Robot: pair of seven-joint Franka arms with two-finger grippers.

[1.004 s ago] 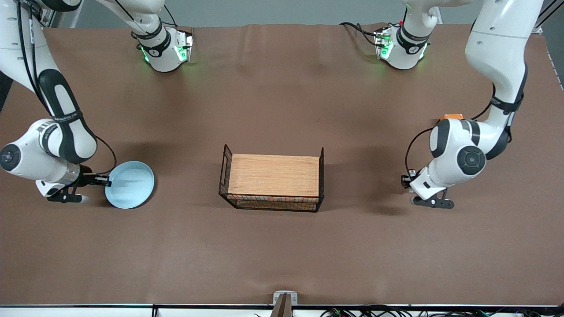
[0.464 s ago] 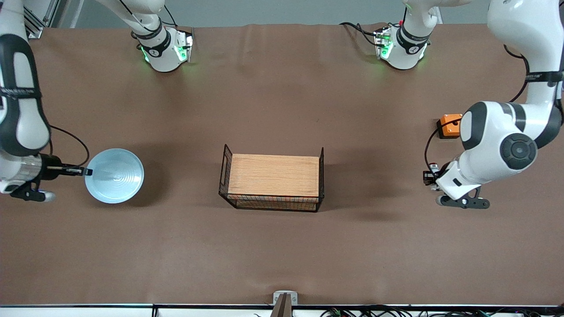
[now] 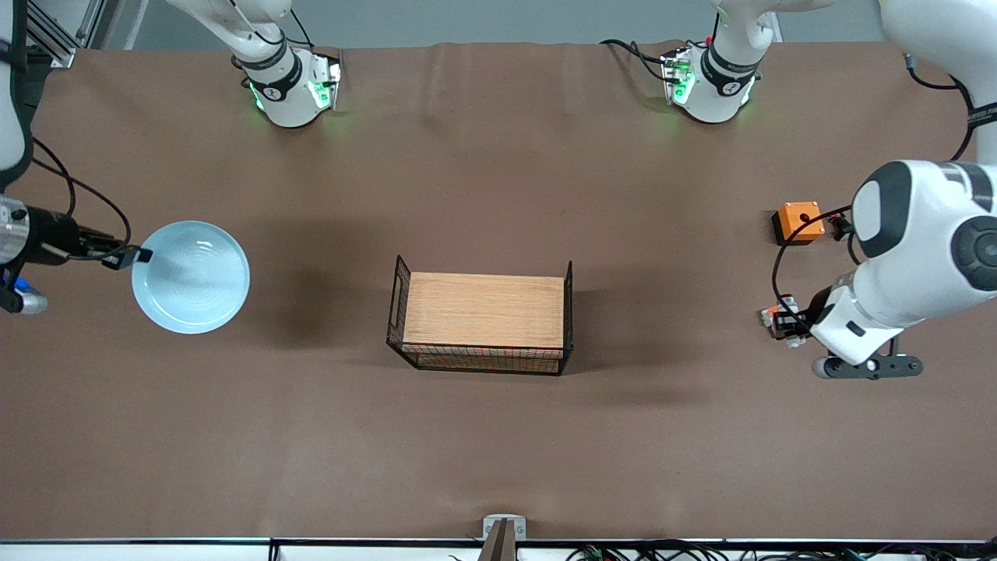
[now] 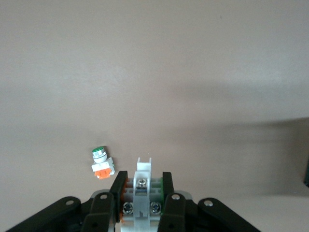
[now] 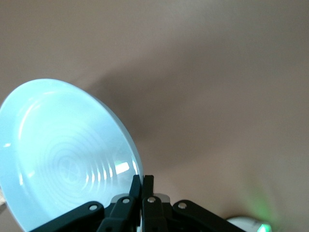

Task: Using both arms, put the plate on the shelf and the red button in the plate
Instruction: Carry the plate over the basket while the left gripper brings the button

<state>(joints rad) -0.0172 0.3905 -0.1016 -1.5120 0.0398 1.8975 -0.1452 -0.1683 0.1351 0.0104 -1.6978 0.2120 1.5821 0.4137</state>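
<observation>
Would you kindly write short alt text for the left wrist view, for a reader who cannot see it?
The left gripper, seen from its wrist camera, has its jaws shut on a small white-and-grey switch part, held up over the plain brown table. Below on the table lies a similar small white part with a green cap and an orange block.

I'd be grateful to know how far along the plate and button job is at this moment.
Both pickups look done: the right gripper holds the plate by its rim, lifted, and the left gripper is shut on the red button. Placing both remains; the wire basket with its wooden top stays bare.
</observation>
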